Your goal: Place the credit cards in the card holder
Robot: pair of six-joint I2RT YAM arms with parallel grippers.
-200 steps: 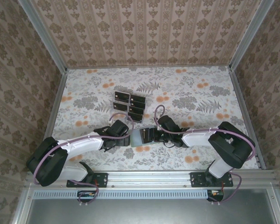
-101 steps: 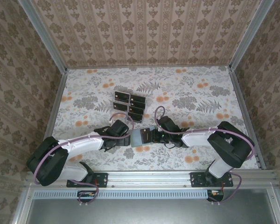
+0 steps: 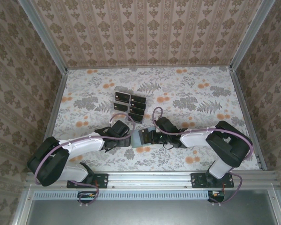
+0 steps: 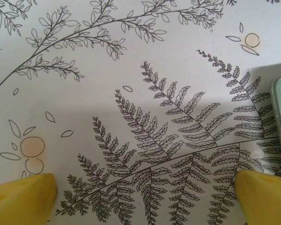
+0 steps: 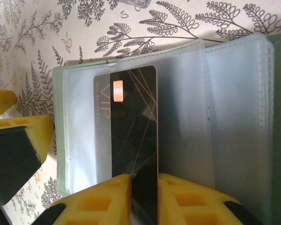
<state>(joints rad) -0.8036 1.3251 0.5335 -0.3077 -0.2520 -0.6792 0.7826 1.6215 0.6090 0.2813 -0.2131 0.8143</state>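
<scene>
The right claw [image 5: 144,183] is standing slightly open over a thin black rectangular card [image 5: 133,126], its yellow fingers [image 5: 103,199] apart at the card's 6 o'clock end. In the right wrist view the card's long axis is running from 6 to 12 o'clock, with the orange chip and the "VIP" lettering toward 12. The card is lying over the open grey-green card holder [image 5: 61,103], against its frosted clear leaves. One long edge looks dulled under plastic, though I cannot tell whether it is sitting inside a pocket.

In the top view the holder [image 3: 140,137] is lying between the two wrists. The right forearm is reaching low toward 9 o'clock from a raised elbow at the right.

The left claw [image 4: 145,197] is standing released, jaws spread wide over the fern-printed table cover [image 4: 131,70], with the holder's green edge at 3 o'clock. Its forearm is stretching toward 3 o'clock.

The other small black cards [image 3: 130,107] are resting at 12 o'clock from the holder, near but apart.
</scene>
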